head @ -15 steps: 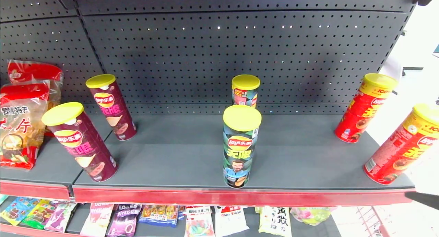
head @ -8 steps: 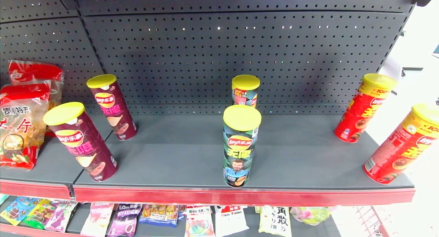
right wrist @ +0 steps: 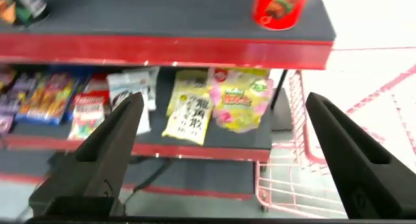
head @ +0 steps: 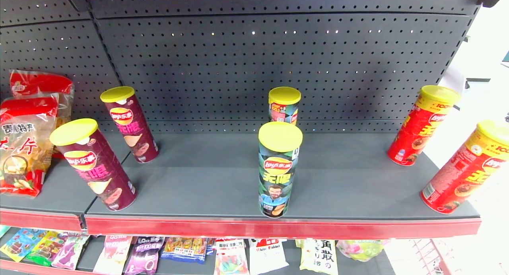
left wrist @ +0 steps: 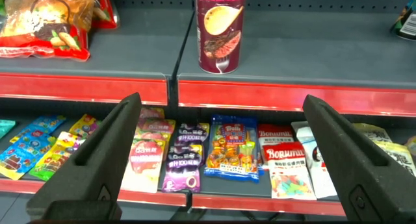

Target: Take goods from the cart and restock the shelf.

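Observation:
The grey shelf (head: pixel 222 179) with a red front lip carries upright chip cans with yellow lids. Two maroon cans (head: pixel 93 163) stand at the left, two dark green ones (head: pixel 278 169) in the middle, and two red ones (head: pixel 463 167) at the right. My left gripper (left wrist: pixel 218 165) is open and empty, level with the lower shelf, below the front maroon can (left wrist: pixel 221 29). My right gripper (right wrist: pixel 224 162) is open and empty too, below the front red can (right wrist: pixel 279 6) and beside the pink wire cart (right wrist: pixel 305 172).
Red snack bags (head: pixel 24 147) lean at the shelf's left end. Several candy and snack packets (left wrist: pixel 227 152) lie on the lower shelf. A perforated back panel (head: pixel 254 68) closes the rear. Bare shelf lies between the can groups.
A dark tip of my right arm at the lower right edge of the head view one second ago has dropped out of that view. The cans have not moved.

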{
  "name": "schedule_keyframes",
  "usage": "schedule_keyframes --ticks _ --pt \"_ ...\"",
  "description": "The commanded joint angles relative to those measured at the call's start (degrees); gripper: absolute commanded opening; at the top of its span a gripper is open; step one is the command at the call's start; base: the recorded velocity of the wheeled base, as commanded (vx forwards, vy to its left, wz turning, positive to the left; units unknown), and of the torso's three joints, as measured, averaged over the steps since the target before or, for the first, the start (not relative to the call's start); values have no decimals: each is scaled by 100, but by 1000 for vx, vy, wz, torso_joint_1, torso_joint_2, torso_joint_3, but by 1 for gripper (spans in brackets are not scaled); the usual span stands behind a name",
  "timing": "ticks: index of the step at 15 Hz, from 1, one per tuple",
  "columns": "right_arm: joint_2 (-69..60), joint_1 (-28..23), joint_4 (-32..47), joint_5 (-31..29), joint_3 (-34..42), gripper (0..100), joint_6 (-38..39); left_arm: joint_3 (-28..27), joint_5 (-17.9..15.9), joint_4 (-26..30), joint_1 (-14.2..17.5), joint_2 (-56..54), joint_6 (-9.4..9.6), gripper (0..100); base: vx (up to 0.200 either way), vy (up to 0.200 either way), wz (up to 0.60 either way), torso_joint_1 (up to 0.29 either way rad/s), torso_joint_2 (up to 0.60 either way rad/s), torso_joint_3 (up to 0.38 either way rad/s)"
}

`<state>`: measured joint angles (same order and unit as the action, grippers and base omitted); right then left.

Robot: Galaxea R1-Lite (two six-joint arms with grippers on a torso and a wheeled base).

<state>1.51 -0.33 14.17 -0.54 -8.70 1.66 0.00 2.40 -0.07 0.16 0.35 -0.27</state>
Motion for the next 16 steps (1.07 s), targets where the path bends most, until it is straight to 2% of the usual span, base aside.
schedule_keyframes --ticks 1,2,4,7,16 --pt "-142 15 -705 -131 413 100 98 0 6 -1 2 9 -8 100 0 0 0 0 0 0" --pt "-134 15 -995 -69 554 100 -16 0 6 -1 2 0 0 100 0 0 0 0 0 0" --pt "-142 15 -1566 563 791 100 -596 0 6 -1 2 9 -8 100 0 0 0 0 0 0" --pt "-142 15 -1364 317 862 100 -113 0 -3 -1 2 0 0 100 0 0 0 0 0 0" --pt "-142 15 -1399 238 870 100 -122 0 -3 -1 2 9 0 100 0 0 0 0 0 0"
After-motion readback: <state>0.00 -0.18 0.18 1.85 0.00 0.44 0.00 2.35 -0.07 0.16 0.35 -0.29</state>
